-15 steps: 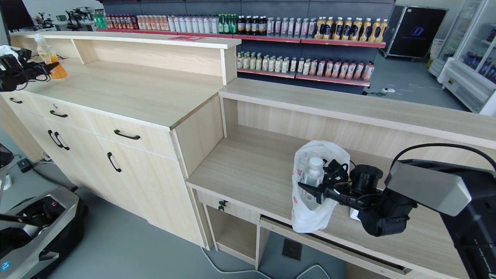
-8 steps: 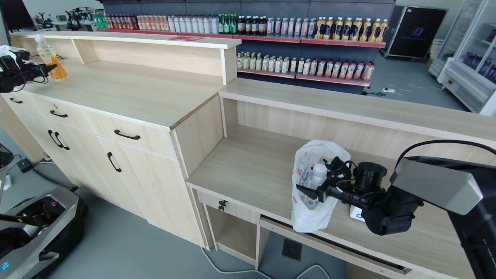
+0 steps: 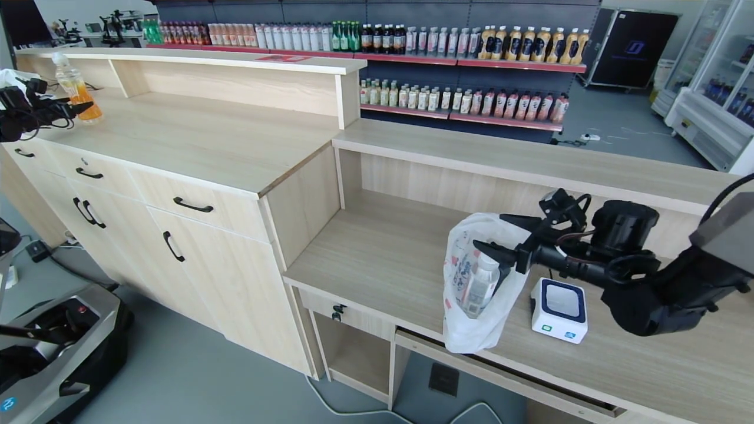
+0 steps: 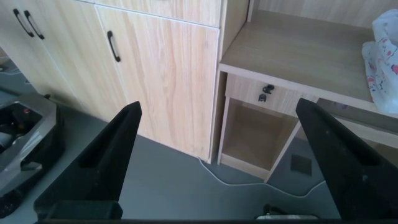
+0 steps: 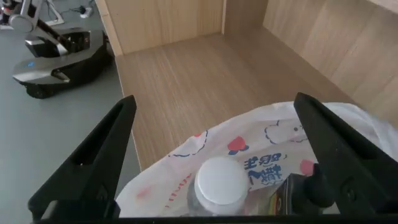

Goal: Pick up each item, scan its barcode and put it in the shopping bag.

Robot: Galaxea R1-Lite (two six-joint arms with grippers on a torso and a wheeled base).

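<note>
In the head view, the right gripper (image 3: 492,231) hung over the shopping bag (image 3: 471,333), spread wide and empty. The clear bottle (image 3: 478,282) stood inside the bag, next to the scanner (image 3: 558,301), apparently bagged. Another robot's gripper (image 3: 73,108) waited by the orange bottle (image 3: 75,88), possibly touching it.

In the left wrist view, the left gripper (image 4: 219,107) gaped wide, holding nothing.

In the right wrist view, the bottle's cap (image 5: 221,180) sat below the parted jaws, within the bag.

One shopping bag (image 3: 471,335), one scanner (image 3: 558,309), one white-capped bottle (image 3: 480,282), one orange drink bottle (image 3: 73,85) — shelf bottles (image 3: 459,100) too many to count
</note>
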